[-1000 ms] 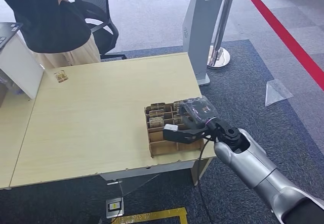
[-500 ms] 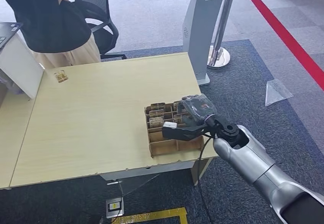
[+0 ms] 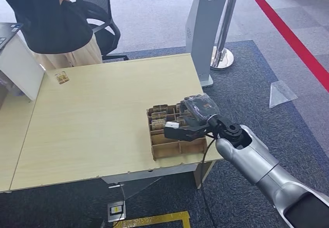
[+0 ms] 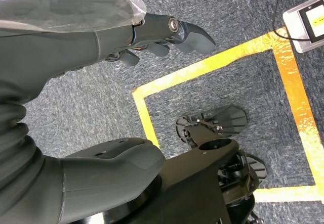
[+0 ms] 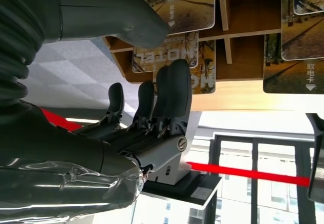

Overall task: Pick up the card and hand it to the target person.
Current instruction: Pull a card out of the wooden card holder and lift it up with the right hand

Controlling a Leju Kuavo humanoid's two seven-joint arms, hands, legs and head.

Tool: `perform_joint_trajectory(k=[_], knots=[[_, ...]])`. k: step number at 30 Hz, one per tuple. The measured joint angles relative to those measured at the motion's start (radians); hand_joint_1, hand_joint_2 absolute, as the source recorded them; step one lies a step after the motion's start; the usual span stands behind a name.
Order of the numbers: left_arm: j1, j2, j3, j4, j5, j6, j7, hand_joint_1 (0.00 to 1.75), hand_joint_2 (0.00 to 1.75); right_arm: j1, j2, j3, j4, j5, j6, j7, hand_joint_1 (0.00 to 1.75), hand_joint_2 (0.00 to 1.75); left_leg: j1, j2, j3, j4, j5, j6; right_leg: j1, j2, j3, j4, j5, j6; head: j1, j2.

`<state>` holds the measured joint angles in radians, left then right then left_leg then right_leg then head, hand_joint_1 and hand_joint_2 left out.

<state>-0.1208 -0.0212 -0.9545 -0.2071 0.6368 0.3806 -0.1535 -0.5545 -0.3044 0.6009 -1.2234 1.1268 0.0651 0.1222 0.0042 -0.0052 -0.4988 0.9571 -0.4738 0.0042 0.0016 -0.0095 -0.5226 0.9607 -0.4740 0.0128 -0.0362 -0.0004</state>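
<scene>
A brown slotted box [image 3: 179, 147] stands at the table's near right corner, with several photo-printed cards [image 3: 159, 116] upright in its far slots. My right hand [image 3: 190, 122] hovers low over the box, thumb stretched toward the table's middle. In the right wrist view the thumb [image 5: 126, 19] and the fingers [image 5: 173, 87] lie apart on either side of a card's [image 5: 179, 4] edge, gripping nothing. My left hand [image 4: 57, 47] hangs over the carpet, fingers apart and holding nothing. The person [image 3: 50, 22], in a black top, stands at the table's far left corner.
One loose card [image 3: 62, 77] lies on the light wood table [image 3: 97, 115] near the person. A white box [image 3: 19, 66] sits at the far left, an office chair [image 3: 101, 17] behind the person. A grey kiosk [image 3: 201, 32] and a stanchion base [image 3: 222, 58] stand beyond the table's right end.
My right hand has crept a little leftward and farther in over the box. The cards and the person have not moved.
</scene>
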Motion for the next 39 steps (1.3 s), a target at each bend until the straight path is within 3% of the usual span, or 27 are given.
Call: perform_joint_trajectory(k=[19, 39], knots=[[0.0, 0.0, 0.0, 0.0, 0.0, -0.004, 0.0, 0.0, 1.75, 0.001, 0.0, 0.012, 0.0, -0.01, 0.021, 0.01, 1.05, 1.75, 0.0, 0.0, 0.0, 0.0, 0.0, 0.0, 0.0, 0.0, 0.0, 0.0, 0.0, 0.0, 0.0, 0.0], [0.0, -0.001, -0.001, 0.0, 0.0, -0.006, 0.0, 0.0, 1.75, 0.001, -0.004, 0.013, 0.0, -0.014, 0.024, 0.012, 1.01, 1.75, 0.0, 0.0, 0.0, 0.0, 0.0, 0.0, 0.0, 0.0, 0.0, 0.0, 0.0, 0.0, 0.0, 0.0]])
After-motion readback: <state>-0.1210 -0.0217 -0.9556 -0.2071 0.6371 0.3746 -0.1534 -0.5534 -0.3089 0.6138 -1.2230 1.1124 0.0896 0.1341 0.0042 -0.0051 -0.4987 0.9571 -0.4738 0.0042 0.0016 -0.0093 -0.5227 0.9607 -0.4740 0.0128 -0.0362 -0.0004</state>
